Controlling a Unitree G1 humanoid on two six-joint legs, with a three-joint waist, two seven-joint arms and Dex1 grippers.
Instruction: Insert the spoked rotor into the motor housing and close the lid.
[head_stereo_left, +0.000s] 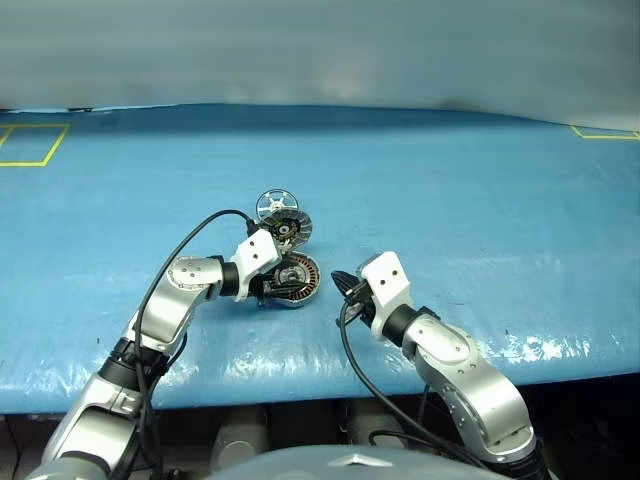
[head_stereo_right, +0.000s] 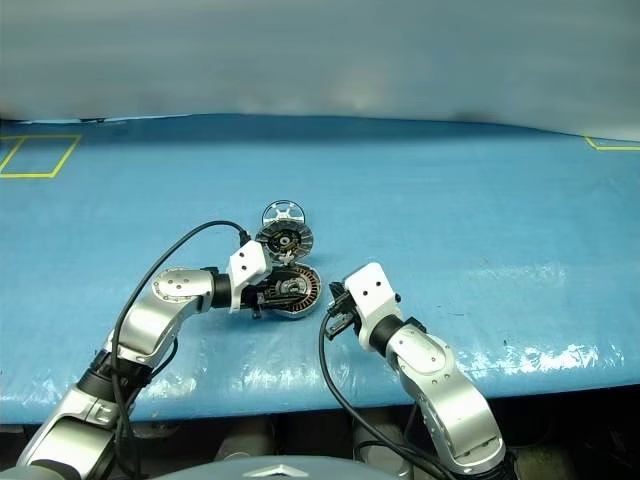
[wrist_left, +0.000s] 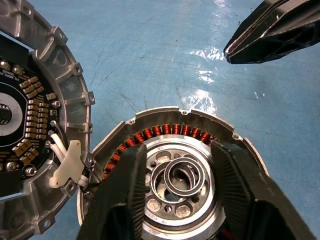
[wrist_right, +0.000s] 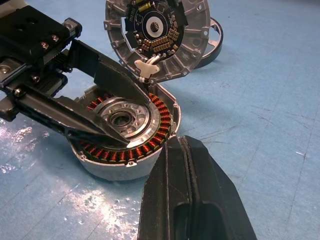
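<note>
The motor housing (head_stereo_left: 300, 277), a round grey cup with copper windings and a silver centre, lies on the blue table. My left gripper (wrist_left: 177, 150) hangs open over it, one finger on each side of the silver centre, holding nothing. The lid (head_stereo_left: 289, 229) is hinged at the housing's far edge and stands open, its dark inner face with its circuit parts showing. Behind the lid, partly hidden, leans the spoked rotor (head_stereo_left: 272, 203). My right gripper (wrist_right: 181, 145) is shut and empty, just to the right of the housing, its tips close to the rim.
The blue table cover (head_stereo_left: 450, 200) spreads wide on all sides. Yellow tape marks lie at the far left (head_stereo_left: 30, 145) and far right (head_stereo_left: 605, 133) corners. The table's front edge (head_stereo_left: 300, 395) runs just below both arms. A black cable (head_stereo_left: 190, 240) loops over my left forearm.
</note>
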